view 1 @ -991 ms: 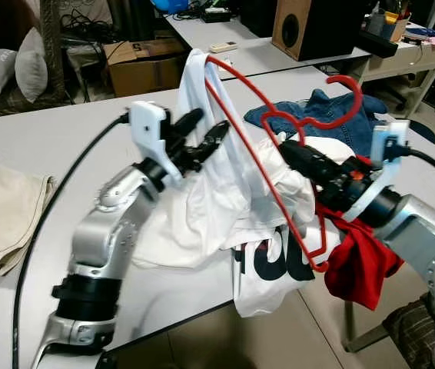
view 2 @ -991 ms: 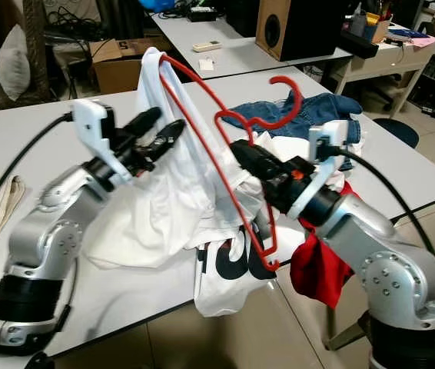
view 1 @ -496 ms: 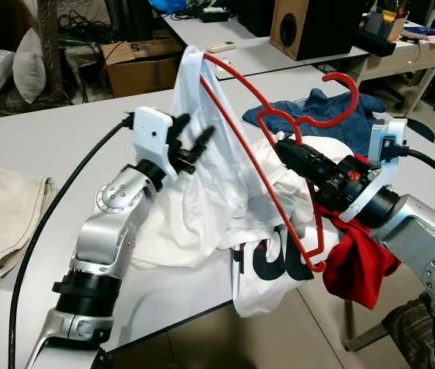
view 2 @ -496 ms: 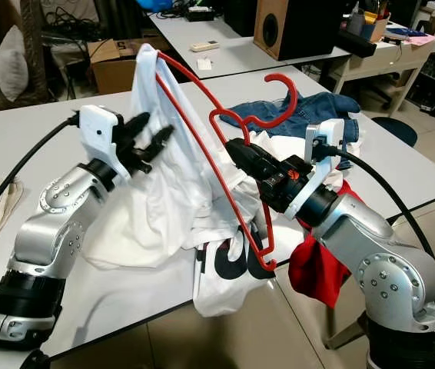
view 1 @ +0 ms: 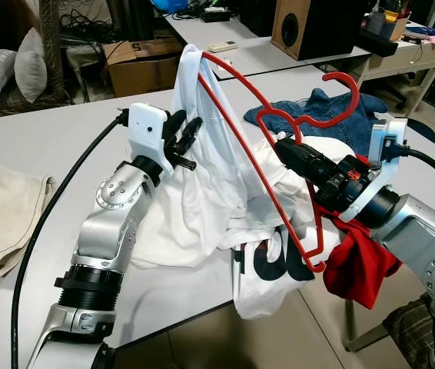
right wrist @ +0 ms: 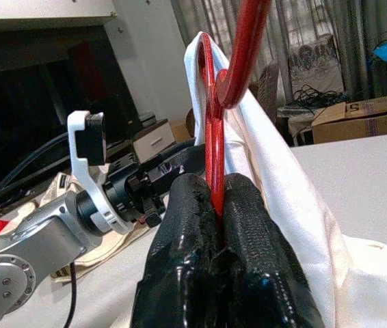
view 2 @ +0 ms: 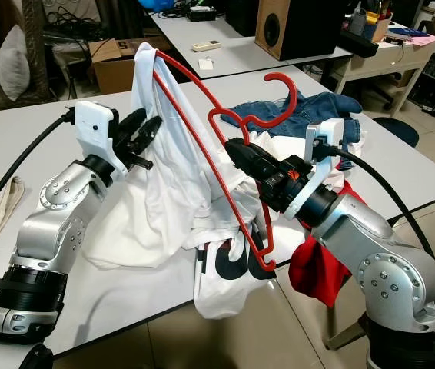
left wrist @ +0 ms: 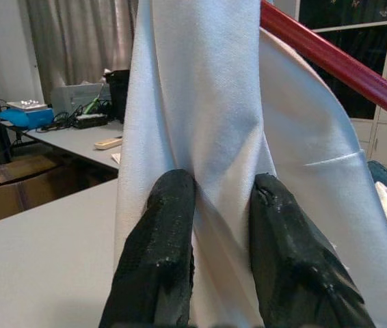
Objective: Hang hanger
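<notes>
Hanger: a red plastic clothes hanger [view 1: 279,146] is held up in the air over the white table [view 1: 48,146], tilted, its hook [view 1: 346,96] toward the robot's right and one shoulder end raised high toward the far side.
Right gripper: the right gripper [view 1: 284,147] has its two black fingers [right wrist: 200,225] pressed together on the hanger's red bar near the neck; no gap shows between them apart from the bar.
Shirt: a white cloth T-shirt [view 1: 210,177] is draped over the raised end of the hanger and hangs down onto the table.
Writing: large dark block letters [view 1: 275,257] are printed on another white garment, lying under the shirt and over the near table edge; they are folded and partly hidden, so they cannot be read.
Left gripper: the left gripper [left wrist: 221,205] is at the hanging white cloth below the raised hanger end, its fingers [left wrist: 169,225] slightly apart with a fold of the shirt between them; whether they pinch it cannot be told.
Other clothes: a blue denim garment [view 1: 333,115] lies on the table behind the hanger, a red cloth [view 1: 360,261] hangs under the right arm, and a beige garment [view 1: 2,215] lies at the table's left edge.
Background: a brown cardboard box [view 1: 137,65] and a wooden speaker [view 1: 298,27] stand beyond the table.
</notes>
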